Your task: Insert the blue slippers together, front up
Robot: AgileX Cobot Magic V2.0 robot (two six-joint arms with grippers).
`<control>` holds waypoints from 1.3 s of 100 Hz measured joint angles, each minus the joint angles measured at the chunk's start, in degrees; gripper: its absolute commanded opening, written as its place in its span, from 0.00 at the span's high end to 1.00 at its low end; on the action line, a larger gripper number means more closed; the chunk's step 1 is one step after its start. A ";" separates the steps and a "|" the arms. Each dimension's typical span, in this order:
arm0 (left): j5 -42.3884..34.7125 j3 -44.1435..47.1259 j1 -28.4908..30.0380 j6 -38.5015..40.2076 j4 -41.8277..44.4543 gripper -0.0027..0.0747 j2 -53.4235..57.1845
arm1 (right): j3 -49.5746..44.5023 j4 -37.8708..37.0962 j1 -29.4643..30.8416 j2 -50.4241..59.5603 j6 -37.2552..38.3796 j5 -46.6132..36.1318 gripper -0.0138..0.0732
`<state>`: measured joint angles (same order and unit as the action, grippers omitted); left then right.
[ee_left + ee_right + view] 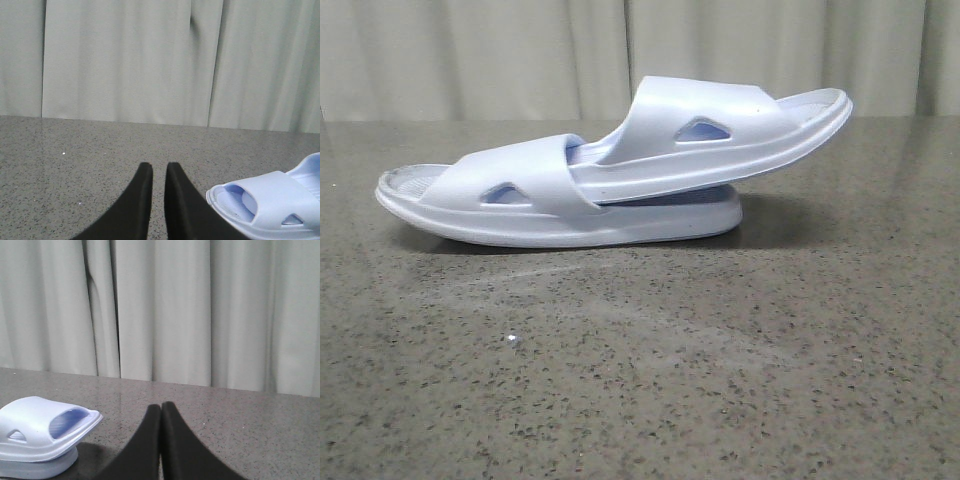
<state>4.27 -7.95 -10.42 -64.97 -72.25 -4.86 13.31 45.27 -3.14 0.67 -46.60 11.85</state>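
Slippers locked together on the stone-look table (640,380), that's the picture here. The lower blue slipper (510,200) lies flat on its sole, its open end pointing to the left in the front view, ribbed footbed just peeking out at that end. The upper blue slipper (720,130) is pushed in under the lower one's wide strap and rides up at a tilt, its free end lifted clear of the table and hanging out over the right end of the lower one. Both straps face up, each showing a triangular side cutout. The pair sits toward the back of the table, near the pale pleated curtain (520,50) hanging behind.

Over to the arms: neither shows in the front view. In the left wrist view, the left gripper (159,167) hovers low over bare tabletop, its black fingers drawn nearly together with only a thin sliver between the tips, nothing held. The lower slipper's open end sits just beside it, apart from the fingers. In the right wrist view, the right gripper (161,407) has its fingers pressed tip to tip, also holding nothing. The raised end of the upper slipper, stacked over the lower one, appears off to one side, well apart from those fingers.
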 measured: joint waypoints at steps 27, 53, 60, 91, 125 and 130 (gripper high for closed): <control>0.00 0.00 0.00 0.56 4.94 0.94 0.00 | 0.00 0.00 0.00 0.00 0.00 0.00 0.96; 3.26 0.39 0.00 36.80 44.52 0.94 3.14 | 0.00 0.00 0.00 0.00 0.00 0.00 0.96; 3.66 1.37 0.00 49.50 56.50 0.94 4.61 | 0.00 0.00 0.00 0.00 0.00 0.00 0.96; 4.16 5.92 0.00 65.71 72.71 0.94 5.10 | 0.00 0.00 0.00 0.00 0.00 0.00 0.96; 0.63 8.06 0.00 66.14 73.72 0.94 5.10 | 0.00 0.00 0.00 0.00 -0.03 0.00 0.96; 0.63 8.06 0.00 66.19 73.85 0.94 5.10 | 0.00 0.00 0.00 0.00 -0.03 0.00 0.96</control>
<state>4.91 0.11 -10.42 1.22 1.61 0.24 13.31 45.27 -3.14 0.67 -46.63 11.85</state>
